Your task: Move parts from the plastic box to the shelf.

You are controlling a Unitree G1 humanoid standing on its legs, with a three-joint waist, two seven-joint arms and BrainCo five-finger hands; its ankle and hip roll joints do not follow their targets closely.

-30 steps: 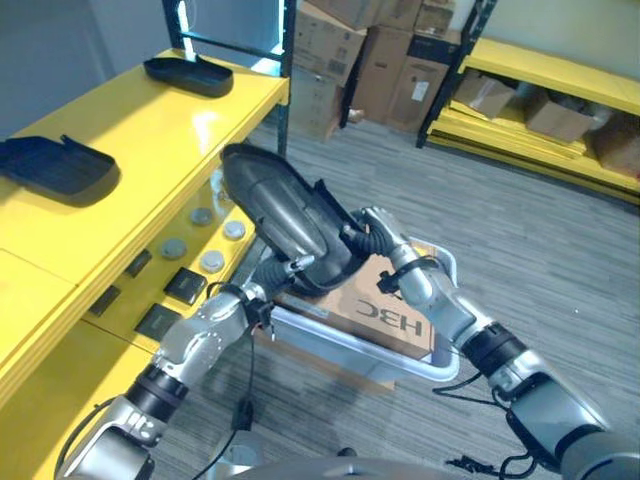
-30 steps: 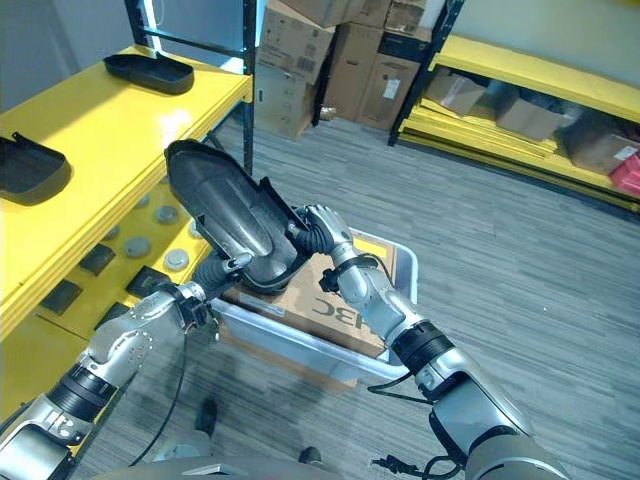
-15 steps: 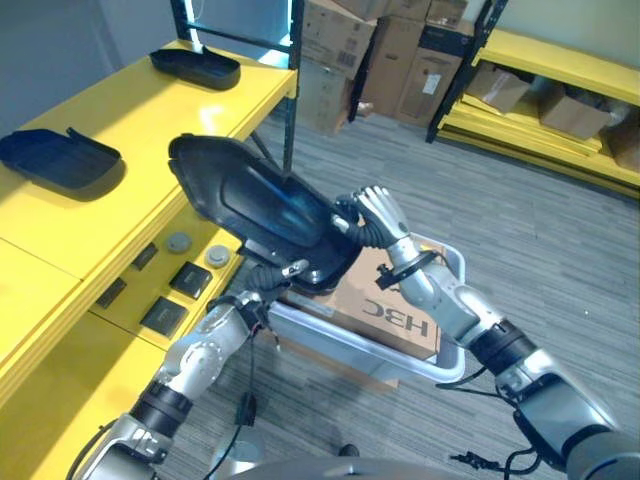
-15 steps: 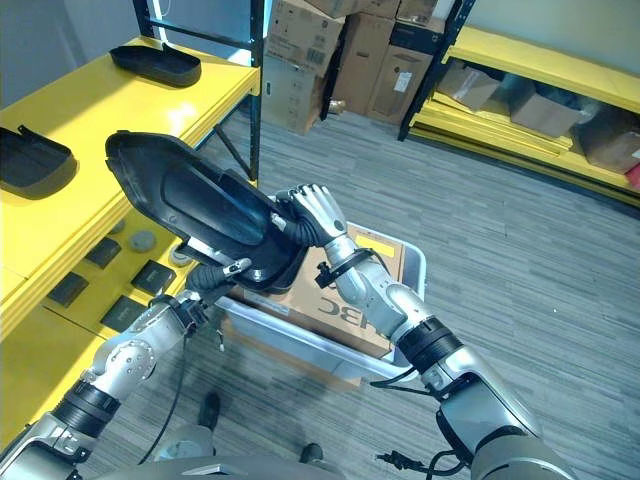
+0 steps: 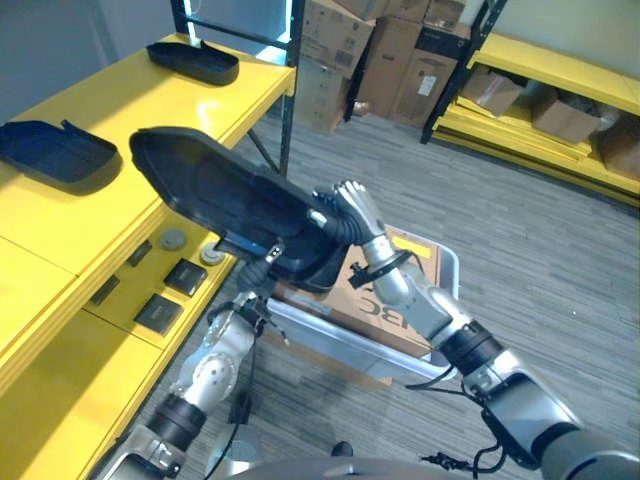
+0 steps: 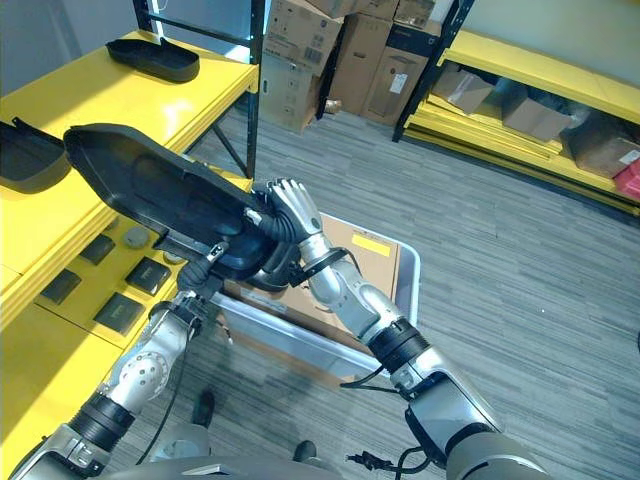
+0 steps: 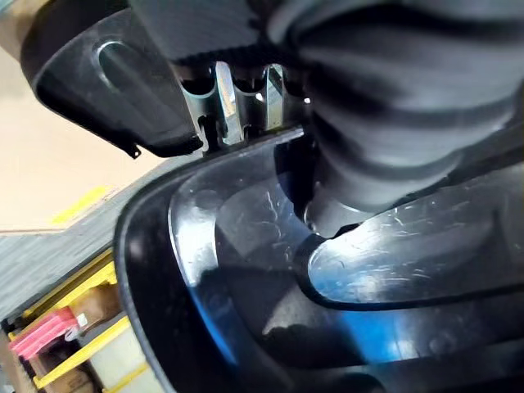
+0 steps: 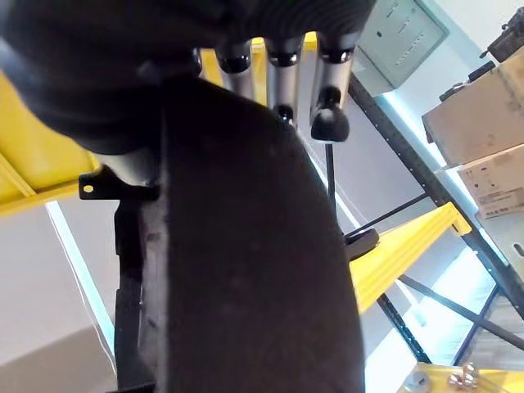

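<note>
A big black moulded plastic part [image 5: 215,190] hangs in the air between the grey plastic box [image 5: 452,268] and the yellow shelf [image 5: 130,115], its long end out over the shelf's edge. My left hand [image 5: 266,262] is under its near end, with fingers [image 7: 226,97] hooked over the part's rim. On the box side my right hand [image 5: 345,208] grips the edge, its fingers [image 8: 282,70] lying over the part. A cardboard carton [image 5: 392,300] sits in the box.
Two more black parts [image 5: 55,150] [image 5: 192,62] lie on the shelf top. The lower level holds dark square pieces [image 5: 160,312] and grey discs [image 5: 174,240]. A black upright [image 5: 290,90] stands at the shelf's corner. Stacked cartons [image 5: 400,50] and another yellow rack [image 5: 560,130] stand behind.
Both hands have carried the black part left, away from the box and towards the shelf, and it has tipped up steeper. The view has shifted a little.
</note>
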